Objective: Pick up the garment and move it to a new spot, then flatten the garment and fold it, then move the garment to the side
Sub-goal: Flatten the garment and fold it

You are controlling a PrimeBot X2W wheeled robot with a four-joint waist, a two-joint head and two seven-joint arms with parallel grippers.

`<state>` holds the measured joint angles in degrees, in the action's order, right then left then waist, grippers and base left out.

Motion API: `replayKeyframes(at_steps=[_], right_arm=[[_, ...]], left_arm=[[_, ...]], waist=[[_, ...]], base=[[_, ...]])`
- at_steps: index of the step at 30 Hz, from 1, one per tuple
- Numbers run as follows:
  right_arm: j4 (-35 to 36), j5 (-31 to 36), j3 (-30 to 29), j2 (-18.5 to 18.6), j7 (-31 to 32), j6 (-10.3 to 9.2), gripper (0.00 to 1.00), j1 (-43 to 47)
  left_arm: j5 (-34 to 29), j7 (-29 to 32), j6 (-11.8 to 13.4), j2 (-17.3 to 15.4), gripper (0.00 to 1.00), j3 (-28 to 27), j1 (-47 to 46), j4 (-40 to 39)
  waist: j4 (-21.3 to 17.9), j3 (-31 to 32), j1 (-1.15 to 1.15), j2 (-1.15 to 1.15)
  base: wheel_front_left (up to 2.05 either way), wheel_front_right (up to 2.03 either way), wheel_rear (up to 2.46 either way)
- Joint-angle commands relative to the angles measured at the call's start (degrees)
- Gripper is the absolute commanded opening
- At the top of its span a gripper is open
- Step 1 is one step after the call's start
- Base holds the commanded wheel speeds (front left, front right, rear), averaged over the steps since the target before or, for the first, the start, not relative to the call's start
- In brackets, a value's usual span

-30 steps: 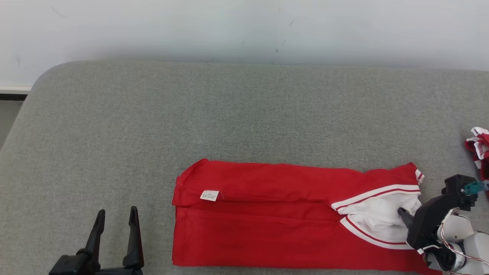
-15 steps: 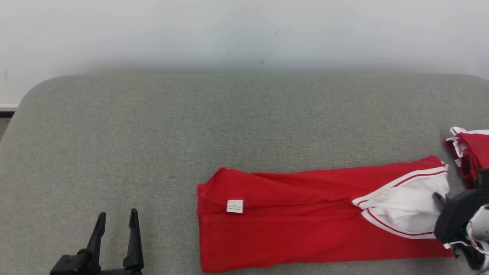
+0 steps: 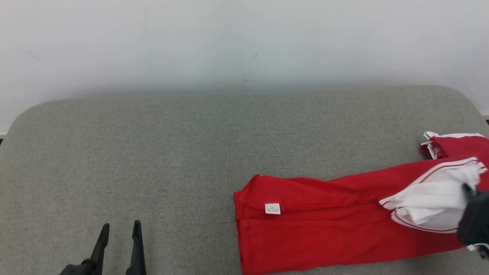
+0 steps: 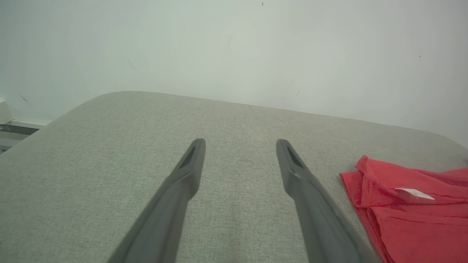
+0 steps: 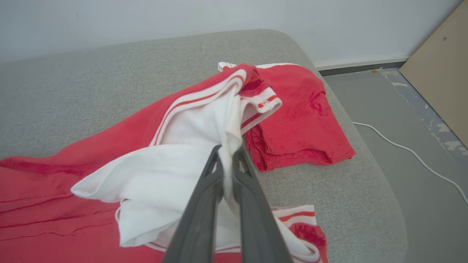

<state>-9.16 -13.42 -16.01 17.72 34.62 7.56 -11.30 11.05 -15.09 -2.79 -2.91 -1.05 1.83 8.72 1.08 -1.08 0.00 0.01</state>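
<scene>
Bright, even, soft light; faint shadows, slight wide-angle edge stretch.

Left end effector [image 4: 240, 142] is just two long matte charcoal fingers [image 4: 182, 182], flat-sided and tapering, each with a narrow slot near the tip. Right end effector [image 5: 229, 149] has the same dark grey fingers, plus a chunky black housing [image 3: 473, 225] with a white bit at its lower edge.
</scene>
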Motion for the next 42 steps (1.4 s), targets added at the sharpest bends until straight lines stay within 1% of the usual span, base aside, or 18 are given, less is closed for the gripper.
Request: replayKeyframes(at_steps=[1, 7, 11, 15, 20, 25, 30, 31, 32, 33, 36, 39, 42], right_arm=[[1.6, 0.2, 1.6, -0.7, 0.6, -0.16, 0.0, 0.8], [6.4, -0.7, 11.5, -2.8, 3.3, -0.16, 0.0, 1.9], [5.9, -2.3, 20.0, -4.1, 4.5, -0.16, 0.0, -0.4], [2.2, -3.9, 28.3, -5.9, 4.6, -0.16, 0.0, -4.4], [-4.6, -5.3, 35.9, -9.3, 3.2, -0.16, 0.0, -10.1], [-11.6, -6.7, 41.1, -12.0, 1.6, -0.16, 0.0, -14.3], [-16.7, -8.0, 44.5, -13.1, -0.2, -0.16, 0.0, -16.7], [-17.4, -8.4, 45.0, -13.3, -0.7, -0.16, 0.35, -17.0], [-17.4, -8.4, 45.0, -13.3, -0.7, -0.16, 0.35, -17.0], [-17.9, -9.0, 45.3, -13.4, -1.2, -0.16, 1.0, -17.2], [-18.3, -10.9, 46.2, -13.7, -3.0, -0.16, 1.0, -17.9], [-16.2, -13.8, 46.7, -13.7, -5.3, -0.16, 1.0, -18.4], [-13.0, -14.2, 46.4, -11.5, -8.8, -0.16, 1.0, -19.4]], left_arm=[[0.4, -0.1, 0.2, 0.0, 1.0, 0.1, 0.8, 0.1], [0.4, 0.0, 0.1, 0.0, 1.0, 0.2, 1.0, 0.3], [0.4, -0.1, 0.1, 0.0, 1.0, 0.1, 0.5, 0.2], [0.5, -0.1, 0.1, 0.0, 1.0, 0.4, -0.6, 0.3], [0.8, 0.0, -0.1, 0.0, 1.0, 1.2, -2.1, 0.8], [0.9, -0.1, -0.4, 0.0, 1.0, 2.0, -2.9, 1.5], [0.8, -0.1, -0.6, 0.0, 1.0, 2.3, -3.2, 1.8], [0.8, 0.0, -0.6, 0.0, 1.0, 2.3, -3.2, 1.9], [0.8, 0.0, -0.6, 0.0, 1.0, 2.3, -3.2, 1.9], [0.8, -0.1, -0.6, 0.0, 1.0, 2.2, -3.2, 1.9], [0.8, -0.1, -0.4, 0.0, 1.0, 1.9, -2.8, 1.8], [0.9, -0.1, -0.2, 0.0, 1.0, 1.5, -2.4, 1.8], [1.0, 0.0, -0.1, 0.0, 1.0, 1.2, -2.4, 1.6]], waist=[[-0.1, 0.3, 0.0, -0.01], [0.2, 0.4, 0.0, -0.01], [0.5, 0.0, 0.0, -0.01], [1.0, -0.7, 0.0, -0.01], [2.3, -1.4, 0.0, -0.01], [3.9, -1.7, 0.0, -0.01], [4.8, -1.7, 0.0, -0.01], [4.8, -1.7, 0.0, -0.01], [4.8, -1.7, 0.0, -0.01], [4.8, -1.7, 0.0, -0.01], [4.5, -1.6, 0.0, -0.01], [3.7, -1.4, 0.0, -0.01], [2.7, -1.2, 0.0, -0.01]], base=[[0.0, 0.0, 0.0], [0.0, 0.0, 0.0], [0.0, 0.0, 0.0], [0.0, 0.0, 0.0], [0.0, 0.0, 0.0], [0.0, 0.0, 0.0], [0.0, 0.0, 0.0], [0.0, 0.0, 0.0], [0.0, 0.0, 0.0], [0.0, 0.0, 0.0], [0.0, 0.0, 0.0], [0.0, 0.0, 0.0], [0.0, 0.0, 0.0]])
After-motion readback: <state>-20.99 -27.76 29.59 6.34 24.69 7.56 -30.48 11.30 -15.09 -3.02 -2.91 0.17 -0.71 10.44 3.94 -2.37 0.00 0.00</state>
